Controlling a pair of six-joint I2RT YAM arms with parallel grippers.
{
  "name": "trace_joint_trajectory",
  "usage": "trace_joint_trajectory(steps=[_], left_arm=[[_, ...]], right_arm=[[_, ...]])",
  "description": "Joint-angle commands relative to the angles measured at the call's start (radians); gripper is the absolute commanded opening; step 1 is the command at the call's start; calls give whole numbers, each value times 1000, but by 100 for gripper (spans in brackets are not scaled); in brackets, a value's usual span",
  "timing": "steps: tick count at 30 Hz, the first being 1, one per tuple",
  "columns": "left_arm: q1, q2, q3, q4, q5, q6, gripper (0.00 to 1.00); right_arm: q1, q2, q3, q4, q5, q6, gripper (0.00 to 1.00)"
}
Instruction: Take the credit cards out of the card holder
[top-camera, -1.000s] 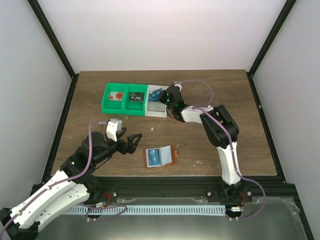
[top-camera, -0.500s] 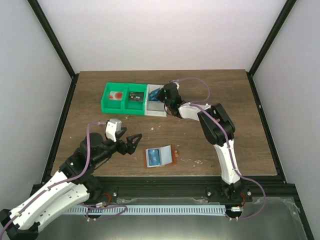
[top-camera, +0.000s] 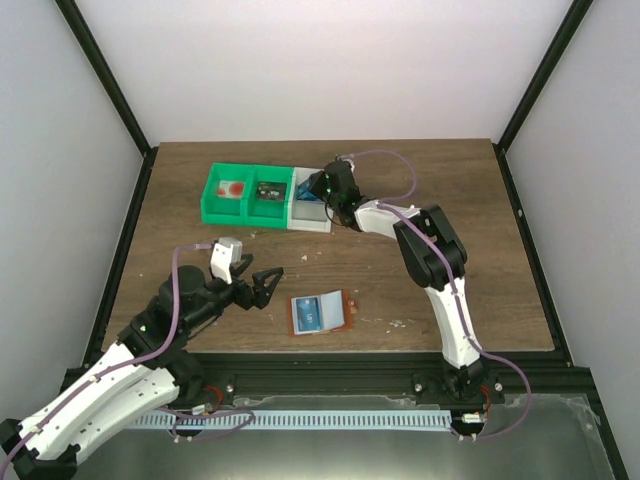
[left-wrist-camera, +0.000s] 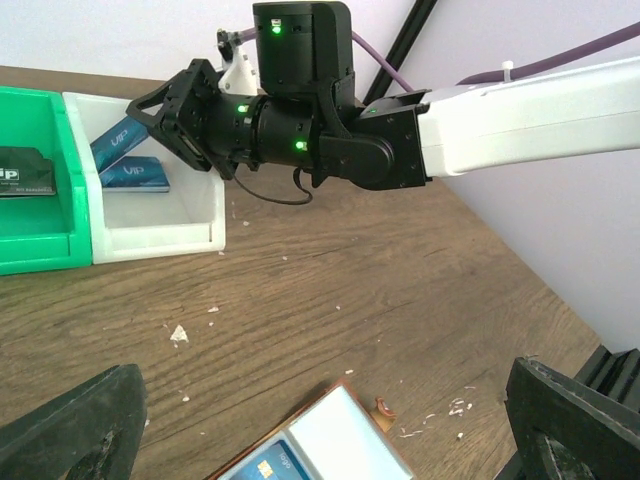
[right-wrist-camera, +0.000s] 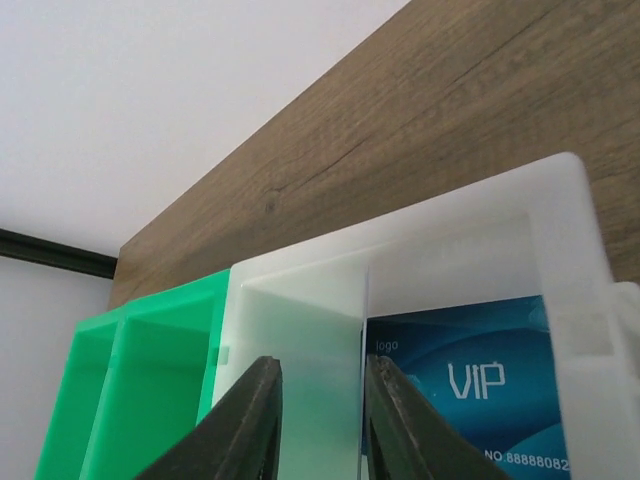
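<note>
nearest us, the card holder (top-camera: 320, 313) lies open and flat on the table (left-wrist-camera: 350, 290), and it hasn't budged. a blue card (top-camera: 311, 313) shows against its pale lining, so i'd say at least one is still tucked in there.

just left of the holder and a touch farther back, the left gripper (top-camera: 268, 286) hangs over the wood. its fingers (left-wrist-camera: 75, 425) are spread wide with nothing between them, same spot as a second ago.

now well beyond the holder, here's the action. the right gripper (top-camera: 321, 186) has slid leftward this past second, from the right-hand edge of the white bin (left-wrist-camera: 160, 238) to right over it. its fingers (right-wrist-camera: 250, 420) stand narrow, with a slim gap and a thin card showing edge-on in it. below them another credit card sits flat in the bin. the green bin (top-camera: 222, 213) butts against the white one on its left.

what it means: one card looks delivered and that hand is letting go of another, so the job's partway. next, i reckon, comes the trip back to the holder for what's left.
</note>
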Motion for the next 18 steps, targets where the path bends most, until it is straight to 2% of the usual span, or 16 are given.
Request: trace_joint_trajectory(steps=[1, 5, 11, 18], left_arm=[[1, -5, -10, 14, -1, 9, 100], [1, -1, -9, 15, -5, 8, 100], [1, 12, -8, 11, -23, 2, 100], [1, 54, -4, 4, -33, -4, 100]], right_arm=[[-14, -19, -10, -81, -33, 2, 27], [-26, -63, -21, -92, -71, -19, 32], [-47, -160, -68, -109, -115, -65, 47], [-74, -220, -33, -235, -165, -142, 57]])
